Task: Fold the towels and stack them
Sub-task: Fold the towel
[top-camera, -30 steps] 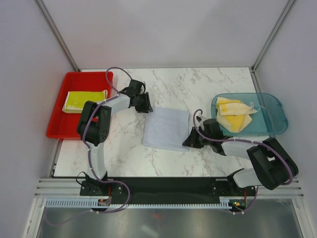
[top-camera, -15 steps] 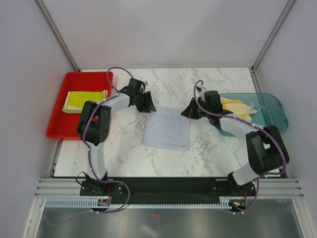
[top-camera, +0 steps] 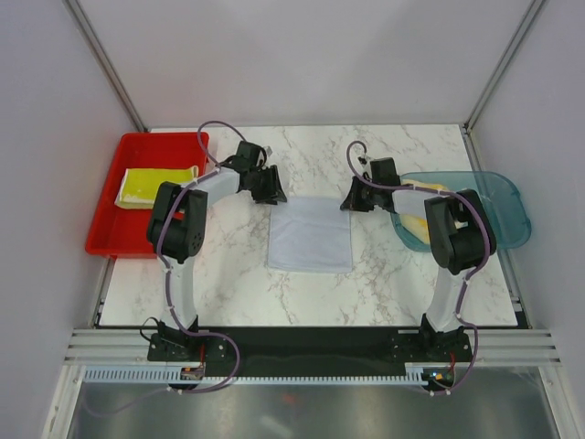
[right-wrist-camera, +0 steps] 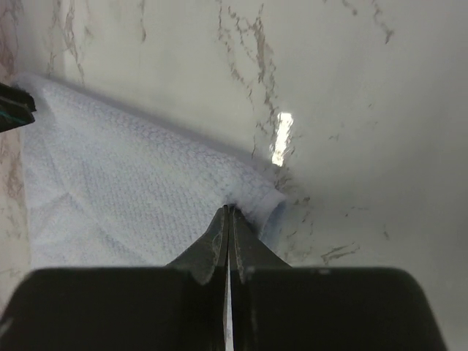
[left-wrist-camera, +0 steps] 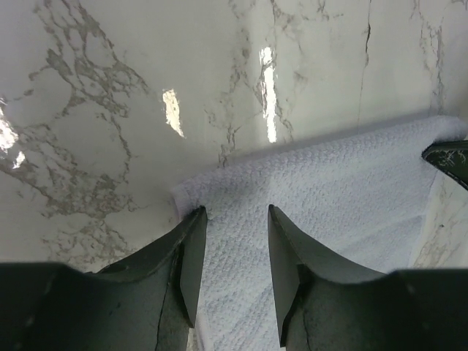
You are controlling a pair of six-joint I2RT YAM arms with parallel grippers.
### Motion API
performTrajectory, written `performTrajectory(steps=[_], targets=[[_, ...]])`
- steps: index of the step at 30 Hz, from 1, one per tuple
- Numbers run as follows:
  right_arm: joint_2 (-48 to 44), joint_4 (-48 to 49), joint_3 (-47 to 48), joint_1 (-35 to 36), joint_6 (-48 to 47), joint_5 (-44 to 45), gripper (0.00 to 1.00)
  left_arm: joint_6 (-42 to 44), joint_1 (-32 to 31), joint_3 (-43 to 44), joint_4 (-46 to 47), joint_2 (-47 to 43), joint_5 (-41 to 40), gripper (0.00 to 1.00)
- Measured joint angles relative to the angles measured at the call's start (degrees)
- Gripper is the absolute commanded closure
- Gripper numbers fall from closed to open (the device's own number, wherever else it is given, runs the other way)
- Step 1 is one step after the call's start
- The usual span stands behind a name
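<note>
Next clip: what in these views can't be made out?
1. Top view: right arm covers part of the bin towels in the bin; count unclear.
2. Right wrist view: right gripper is shut at the white towel edge; its fingers hide whether cloth is pinched.
3. Top view: yellow towel in the tray is too small to count layers.
4. Wrist views: white towel's near edge is cut off.

Bright even light, glare streaks on marble table (left-wrist-camera: 267,88), soft shadows
</note>
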Motion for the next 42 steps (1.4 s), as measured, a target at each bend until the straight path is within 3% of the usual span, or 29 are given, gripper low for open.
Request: performTrajectory(steps=[8, 11, 17, 21, 28, 42], targets=[[1.66, -1.46, 3.08, -0.04, -4.13, 2.27, 0.95, 0.00, 1.07, 1.25, -0.02, 0.85, 0.15, 0.53], [1.70, -2.14, 3.58, -0.04, -5.57, 1.81, 0.86, 0.04, 1.27, 1.27, -0.02, 0.85, 1.09, 0.51], [1.51, -7.85, 8.02, -0.11, -10.29, -1.01, 0.57, 3.19, 1.77, 1.75, -1.84, 0.15, 3.39, 0.39], [1.42, -12.11, 12.94, -0.24, -13.79, -3.13, 0.41, 7.78, 1.95, 5.42, -5.11, 0.04, 4.81, 0.39], [2.80, -18.93, 20.28, -1.46, -21.42, -7.02, 0.42, 15.85, 2.19, 10.60, -8.94, 0.66, 7.02, 0.41], [15.26, -33.14, 31.17, -5.05, -34.18, -13.66, 0.44, 25.88, 5.44, 12.59, -12.85, 6.40, 10.01, 0.42]])
